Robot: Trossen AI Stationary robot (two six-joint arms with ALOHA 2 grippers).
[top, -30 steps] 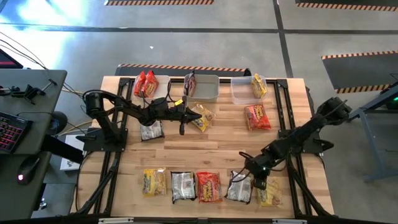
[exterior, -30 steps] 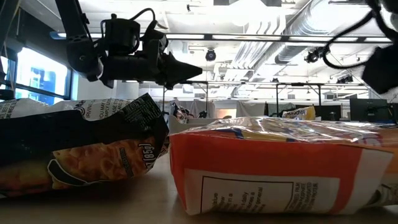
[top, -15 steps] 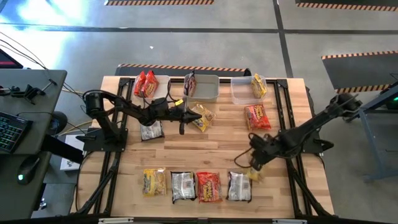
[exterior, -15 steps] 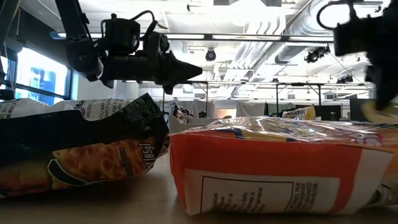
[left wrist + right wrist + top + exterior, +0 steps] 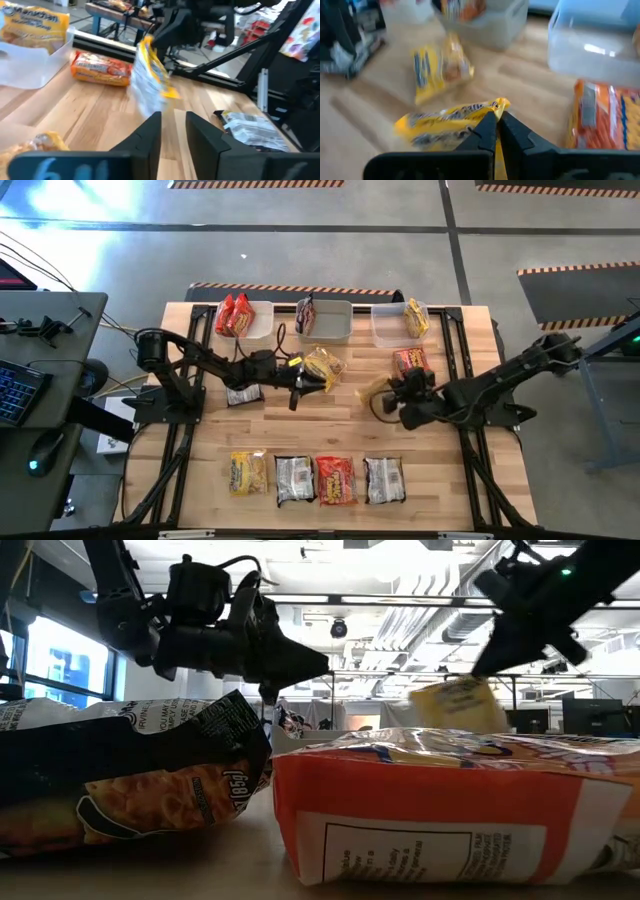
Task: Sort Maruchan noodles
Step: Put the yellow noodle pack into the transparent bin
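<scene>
Right gripper (image 5: 392,394) pinching yellow packet (image 5: 374,390), lifted off table's (image 5: 330,425) near right corner, now mid-table. Left gripper (image 5: 297,383) narrowly parted, hovering beside another yellow packet (image 5: 323,368), empty.

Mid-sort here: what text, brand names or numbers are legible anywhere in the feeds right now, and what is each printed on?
"(85g)": on the dark packet nearest the low camera, sideways.
"Maruchan": partly readable on the yellow packet lying in a clear bin, left wrist view; blurred.
White label panel on the red-orange packet, low view: print too small to read.
Yellow packet in the right gripper: lettering too blurred.
High view: all packet print too small.
</scene>
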